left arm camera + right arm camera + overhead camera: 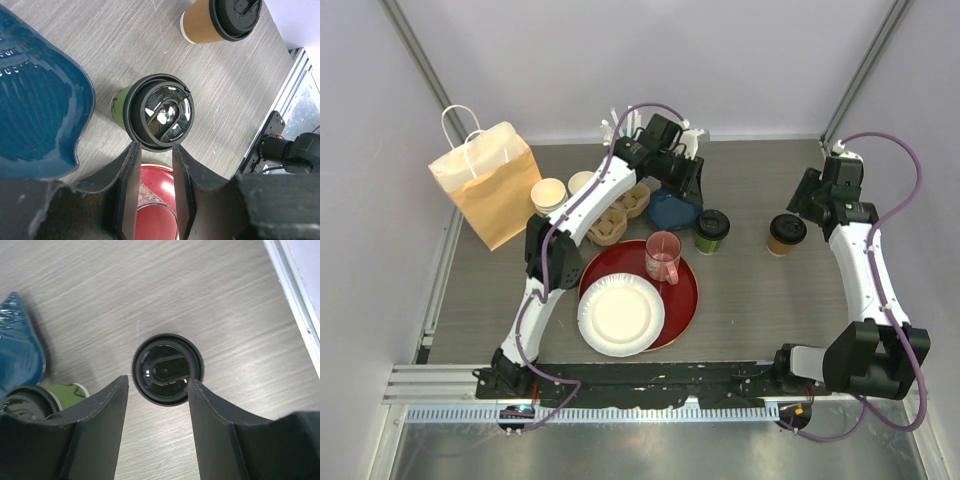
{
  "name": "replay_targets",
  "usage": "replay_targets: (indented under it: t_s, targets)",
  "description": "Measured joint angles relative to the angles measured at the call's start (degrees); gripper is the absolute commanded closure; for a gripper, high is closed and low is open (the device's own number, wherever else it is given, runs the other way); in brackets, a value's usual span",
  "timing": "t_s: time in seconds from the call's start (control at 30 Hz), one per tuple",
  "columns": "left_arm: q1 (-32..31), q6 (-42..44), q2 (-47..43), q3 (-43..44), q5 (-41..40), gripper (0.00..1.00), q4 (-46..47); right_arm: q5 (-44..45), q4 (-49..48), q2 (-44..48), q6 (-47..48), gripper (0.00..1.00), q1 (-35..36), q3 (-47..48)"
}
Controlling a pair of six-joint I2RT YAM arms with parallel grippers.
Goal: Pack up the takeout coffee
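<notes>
The green-sided coffee cup (712, 230) with a black lid stands on the table, right of a blue dish (670, 211). The kraft-brown cup (786, 233) with a black lid stands further right. My left gripper (686, 190) hovers over the dish, behind and left of the green cup. In the left wrist view it (154, 150) is open with a narrow gap and empty, and the green cup (160, 112) sits just beyond its tips. My right gripper (812, 200) is open and empty, above and just behind the brown cup (167, 369), whose lid shows past its tips (157, 382).
A brown paper bag (490, 185) stands at the back left. Lidless stacked cups (548, 197) and a pulp cup carrier (620, 215) sit beside it. A red plate (680, 300) holds a pink mug (663, 257) and a white paper plate (620, 317).
</notes>
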State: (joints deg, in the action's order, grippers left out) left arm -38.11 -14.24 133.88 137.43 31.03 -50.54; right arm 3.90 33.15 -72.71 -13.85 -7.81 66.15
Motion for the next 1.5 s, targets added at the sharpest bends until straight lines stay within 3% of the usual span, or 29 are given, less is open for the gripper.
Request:
replay_targets:
  t_s: [0.3,0.7,1.1,1.33,1.5]
  targets:
    - [0.39,1.16,-3.34,-1.73,0.76,0.65,0.09,4.17,-0.20,-3.19,0.20,0.42,-2.12,-2.73]
    - [-0.92,1.01,-3.32,-2.51,1.36,0.66,-0.07,2.95,-2.93,-9.09,0.63,0.51,-4.28,-3.74]
    - [-2.56,0.57,-3.04,-0.31,2.03,0.69,-0.37,2.08,-3.58,-9.09,0.63,0.48,-4.31,-4.98]
    - [-5.18,-2.36,2.49,10.08,0.81,0.66,1.77,2.89,-3.63,-7.21,1.11,0.50,-4.31,-4.96]
    - [-9.40,-8.66,9.01,16.50,-2.23,0.64,10.36,1.16,-7.63,-4.46,1.46,0.49,-4.92,-5.84]
